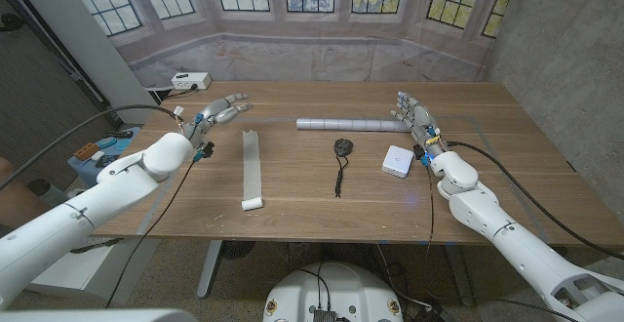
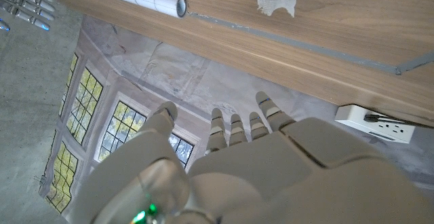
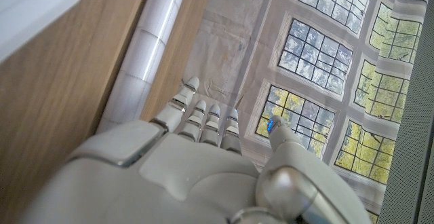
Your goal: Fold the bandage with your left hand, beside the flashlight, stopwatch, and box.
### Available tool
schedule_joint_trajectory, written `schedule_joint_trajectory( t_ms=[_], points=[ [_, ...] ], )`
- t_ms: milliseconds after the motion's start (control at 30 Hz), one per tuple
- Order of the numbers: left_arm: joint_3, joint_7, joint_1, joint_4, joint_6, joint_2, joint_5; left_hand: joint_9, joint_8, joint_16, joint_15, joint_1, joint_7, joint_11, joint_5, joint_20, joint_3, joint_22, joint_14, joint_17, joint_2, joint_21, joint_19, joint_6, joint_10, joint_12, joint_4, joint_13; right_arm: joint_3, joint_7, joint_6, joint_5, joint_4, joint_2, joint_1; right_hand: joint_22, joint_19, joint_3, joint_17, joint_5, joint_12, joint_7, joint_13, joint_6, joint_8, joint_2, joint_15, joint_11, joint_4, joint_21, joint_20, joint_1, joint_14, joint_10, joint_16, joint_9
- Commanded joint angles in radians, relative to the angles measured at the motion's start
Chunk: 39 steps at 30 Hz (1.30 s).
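Worktop is wooden, with everything laid out across its middle, so you have bare wood toward the near edge to fold on. Your left robot hand hovers near the far-left corner, released, fingers apart and holding nothing; I read that as a staging pose just beyond the far end of the bandage, not yet touching it. Your right robot hand is likewise released and empty, standing toward the far right by the flashlight's end; since the task is left-hand only, it looks parked out of the way. Flashlight, a long pale grey tube, lies parallel to the far edge, between the two hands. Bandage is a long white strip running from far to near, left of centre, with a small rolled end at its near tip; it lies flat and unfolded, so the fold is not started. It sits well apart from the other items, which gives your left hand room to lift one end over. The white box sits right of centre, just in front of your right hand. Stopwatch, black, sits between bandage and box, cord trailing toward the near edge. Watch that the cord stays out of the fold path.
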Motion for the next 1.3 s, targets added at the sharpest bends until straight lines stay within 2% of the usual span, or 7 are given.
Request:
schedule_joint_trajectory(
  t_ms=[33, 167, 333, 700, 1033, 1167, 1300],
  points=[
    [-0.006, 0.031, 0.005, -0.049, 0.09, 0.056, 0.122, 0.003, 0.006, 0.002, -0.004, 0.014, -0.017, -0.002, 0.004, -0.002, -0.004, 0.001, 0.0, 0.004, -0.019, -0.009, 0.011, 0.033, -0.004, -0.003, -0.024, 0.006, -0.008, 0.003, 0.012, -0.003, 0.027, 0.017, 0.012, 0.004, 0.011, 0.002, 0.003, 0.002, 0.001, 0.003, 0.004, 0.009, 0.009, -0.001, -0.02, 0.003, -0.005, 0.003, -0.04, 0.011, 0.008, 0.013, 0.005, 0.005],
    [0.003, 0.025, -0.007, -0.063, 0.133, 0.07, 0.162, 0.003, 0.01, 0.0, -0.003, 0.022, -0.042, 0.001, 0.002, 0.007, -0.013, 0.002, -0.005, 0.005, -0.029, -0.019, 0.014, 0.069, -0.015, -0.008, -0.041, 0.006, -0.008, 0.0, 0.013, -0.002, 0.031, 0.019, 0.013, 0.004, 0.012, 0.002, 0.003, 0.002, 0.0, 0.004, 0.004, 0.012, 0.009, 0.0, -0.021, 0.004, -0.006, 0.004, -0.04, 0.012, 0.01, 0.014, 0.006, 0.005],
    [0.033, -0.055, -0.056, -0.08, 0.203, 0.097, 0.194, 0.005, -0.016, -0.014, 0.011, 0.03, -0.049, 0.002, 0.0, 0.019, -0.034, 0.004, -0.11, 0.007, -0.026, -0.068, -0.05, 0.046, -0.111, -0.031, -0.052, 0.007, -0.008, 0.003, 0.016, 0.001, 0.042, 0.024, 0.017, 0.005, 0.016, 0.002, 0.003, 0.001, 0.0, 0.005, 0.005, 0.016, 0.01, 0.0, -0.019, 0.008, -0.008, 0.005, -0.039, 0.013, 0.013, 0.015, 0.007, 0.005],
    [0.095, -0.121, -0.128, -0.062, 0.259, 0.123, 0.304, 0.005, -0.012, -0.006, 0.003, 0.029, -0.074, -0.013, -0.001, 0.011, -0.047, 0.005, -0.128, 0.008, -0.029, -0.083, -0.059, 0.062, -0.128, -0.025, -0.055, 0.007, -0.013, 0.008, 0.009, 0.001, 0.056, 0.029, 0.029, 0.005, 0.02, 0.001, 0.004, 0.001, -0.001, 0.01, 0.005, 0.026, 0.012, 0.001, -0.019, 0.018, -0.01, 0.005, -0.038, 0.015, 0.015, 0.019, 0.008, 0.005],
    [0.129, -0.136, -0.154, -0.058, 0.293, 0.127, 0.391, 0.005, 0.01, 0.009, -0.013, 0.067, -0.114, -0.038, -0.003, -0.001, -0.054, 0.003, -0.089, 0.007, -0.051, -0.091, -0.025, 0.153, -0.07, 0.002, -0.082, 0.006, -0.017, 0.01, 0.011, 0.0, 0.073, 0.038, 0.038, 0.005, 0.022, 0.0, 0.004, 0.0, -0.001, 0.014, 0.005, 0.032, 0.012, 0.002, -0.019, 0.015, -0.011, 0.005, -0.039, 0.016, 0.015, 0.022, 0.008, 0.005],
    [0.152, -0.08, -0.156, -0.046, 0.276, 0.121, 0.476, 0.005, 0.027, 0.017, -0.032, 0.127, -0.149, -0.067, -0.005, -0.004, -0.053, 0.003, -0.031, 0.007, -0.072, -0.094, 0.018, 0.235, -0.011, 0.019, -0.093, 0.006, -0.019, 0.011, 0.016, -0.001, 0.08, 0.042, 0.042, 0.005, 0.022, 0.0, 0.005, 0.0, -0.001, 0.015, 0.005, 0.035, 0.012, 0.002, -0.019, 0.02, -0.012, 0.005, -0.038, 0.016, 0.016, 0.023, 0.008, 0.005],
    [0.154, -0.072, -0.165, -0.023, 0.225, 0.117, 0.492, 0.004, 0.032, 0.022, -0.054, 0.176, -0.165, -0.085, -0.007, -0.014, -0.057, 0.004, 0.02, 0.007, -0.095, -0.091, 0.063, 0.288, 0.04, 0.03, -0.095, 0.006, -0.019, 0.013, 0.02, 0.001, 0.085, 0.045, 0.042, 0.005, 0.023, -0.001, 0.005, 0.0, -0.001, 0.016, 0.006, 0.037, 0.012, 0.002, -0.018, 0.019, -0.012, 0.005, -0.038, 0.016, 0.019, 0.025, 0.01, 0.006]
  ],
)
